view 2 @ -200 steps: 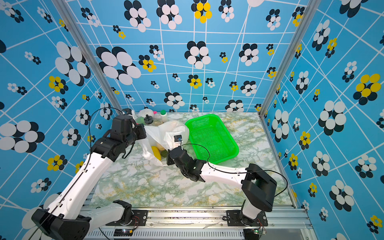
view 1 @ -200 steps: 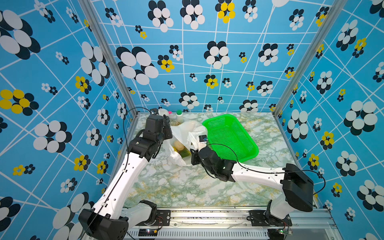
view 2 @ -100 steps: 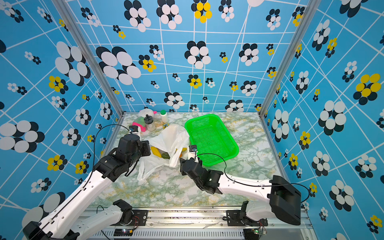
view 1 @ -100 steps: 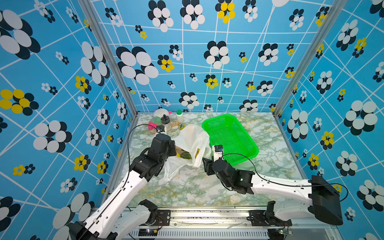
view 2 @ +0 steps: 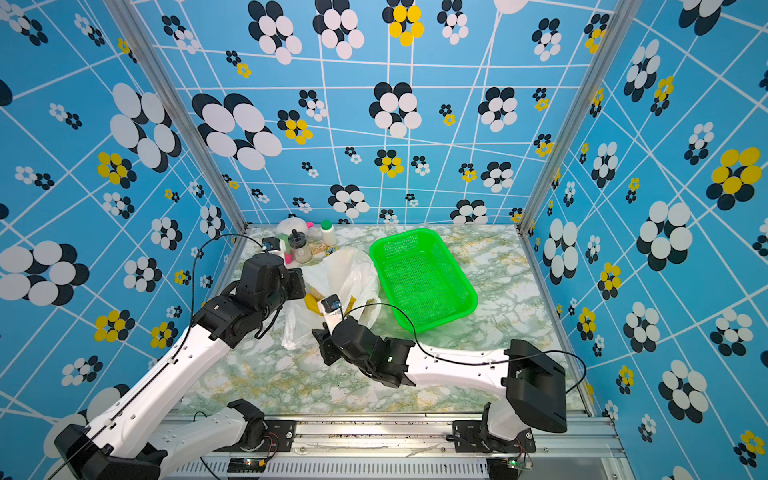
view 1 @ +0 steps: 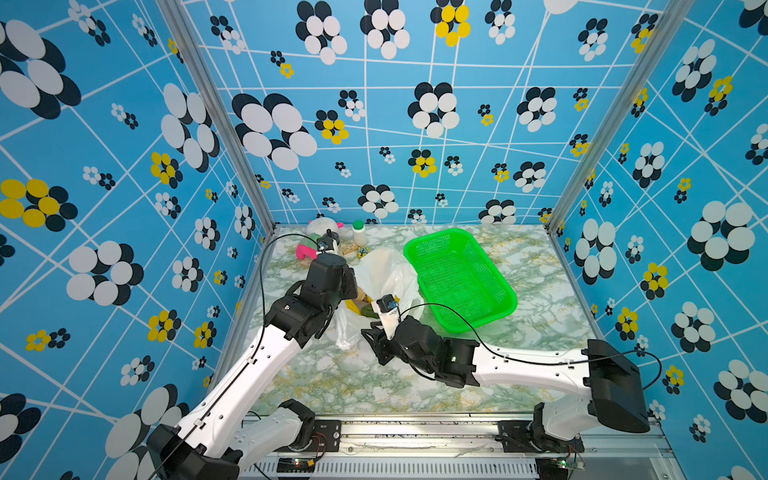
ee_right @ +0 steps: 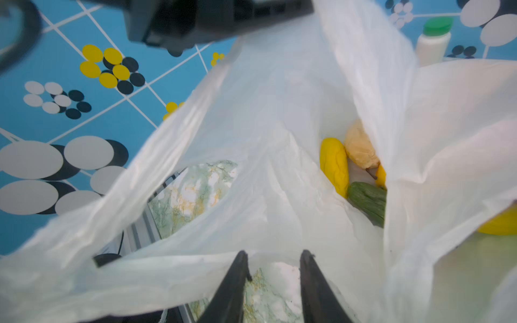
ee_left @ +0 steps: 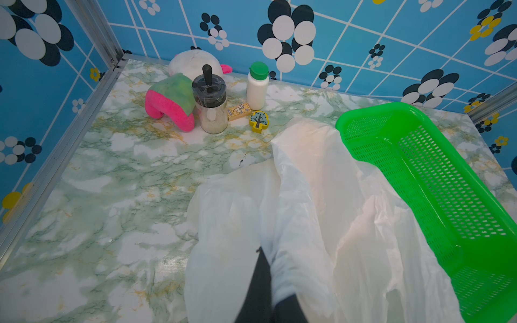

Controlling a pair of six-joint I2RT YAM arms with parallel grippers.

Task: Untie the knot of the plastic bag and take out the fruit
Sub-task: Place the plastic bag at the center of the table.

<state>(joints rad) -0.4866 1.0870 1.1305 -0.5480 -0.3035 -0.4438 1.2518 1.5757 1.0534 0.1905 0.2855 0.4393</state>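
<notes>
The plastic bag (view 1: 386, 270) (view 2: 349, 270) lies crumpled and open-mouthed beside the green basket. My left gripper (ee_left: 270, 268) is shut on a fold of the bag's film (ee_left: 307, 209) and holds it up. My right gripper (ee_right: 275, 258) is at the bag's near edge (ee_right: 279, 112), its jaws apart with bare marble showing between them. Inside the bag lies the fruit: a yellow oblong one (ee_right: 334, 165), a cream lumpy one (ee_right: 359, 151) and a green one (ee_right: 368, 200). Yellow fruit (view 1: 357, 305) (view 2: 311, 301) also shows in both top views.
The green basket (view 1: 511, 303) (view 2: 374, 253) (ee_left: 361, 112) stands right of the bag. In the back left corner are a pink-green plush toy (ee_left: 170, 103), a white plush (ee_left: 193, 60), a jar (ee_left: 209, 103), a white bottle (ee_left: 257, 86), a small box (ee_left: 237, 111) and a tree block (ee_left: 258, 120).
My left gripper has come forward and lower from the back, keeping hold of the bag. The right arm drew toward the front, then swung left to the bag's near edge, jaws now apart.
</notes>
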